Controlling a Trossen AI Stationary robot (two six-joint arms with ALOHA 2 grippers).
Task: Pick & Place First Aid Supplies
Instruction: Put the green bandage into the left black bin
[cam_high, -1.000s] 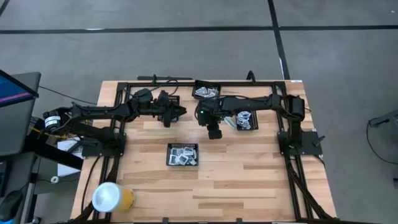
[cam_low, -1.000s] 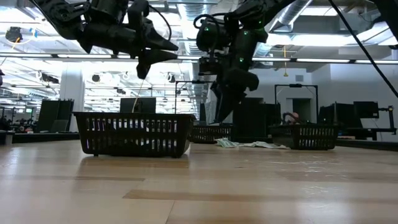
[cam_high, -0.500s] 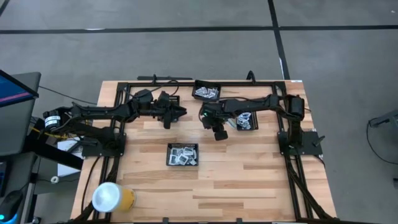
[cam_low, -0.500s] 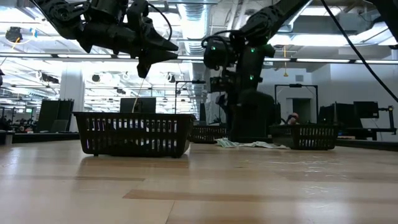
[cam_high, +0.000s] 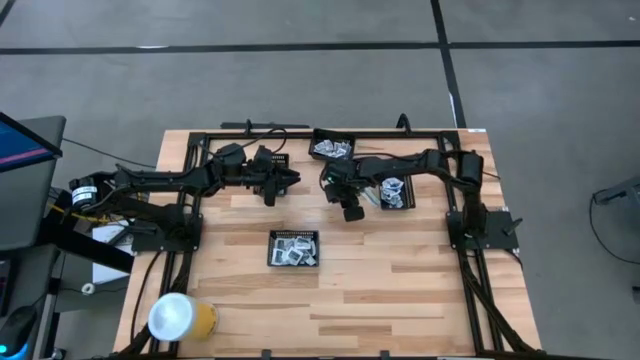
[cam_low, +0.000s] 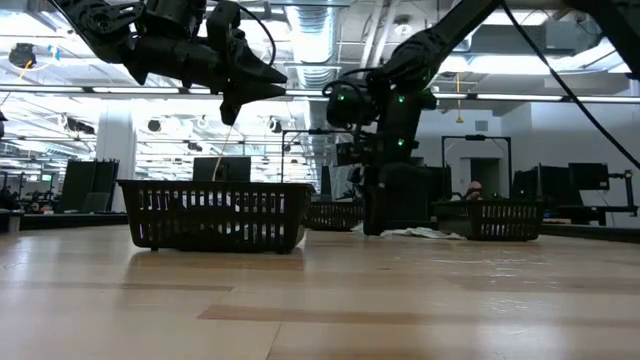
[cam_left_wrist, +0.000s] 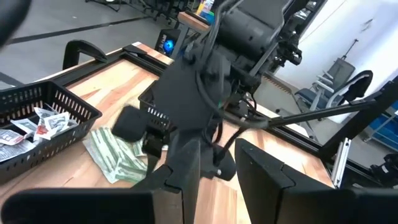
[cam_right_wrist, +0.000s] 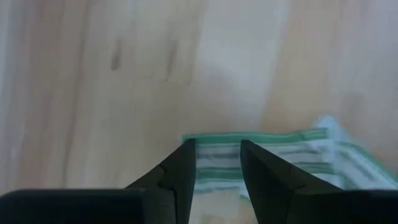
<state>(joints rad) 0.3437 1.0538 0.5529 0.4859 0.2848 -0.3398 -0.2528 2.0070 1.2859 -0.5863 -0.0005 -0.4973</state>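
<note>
The right gripper stood open, fingers straddling the green-white strips on the table. The left gripper hovered, parted and empty. Mesh trays held sachets. Only the left wrist view showed red-marked sachets.

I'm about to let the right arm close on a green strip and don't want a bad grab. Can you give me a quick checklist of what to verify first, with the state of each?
1. Right gripper pointed at the green strips: ok, the pile's edge lies just past its fingertips.
2. Jaws apart enough to take a strip: ok, a gap shows between the fingers.
3. Nothing held already: ok, the gap looks empty.
4. Single strip lined up: cannot tell, several strips overlap.
5. Left gripper out of the way: ok, it hovers raised, apart from the right arm.
6. Middle tray free to receive: ok, nothing hangs over it.
</note>
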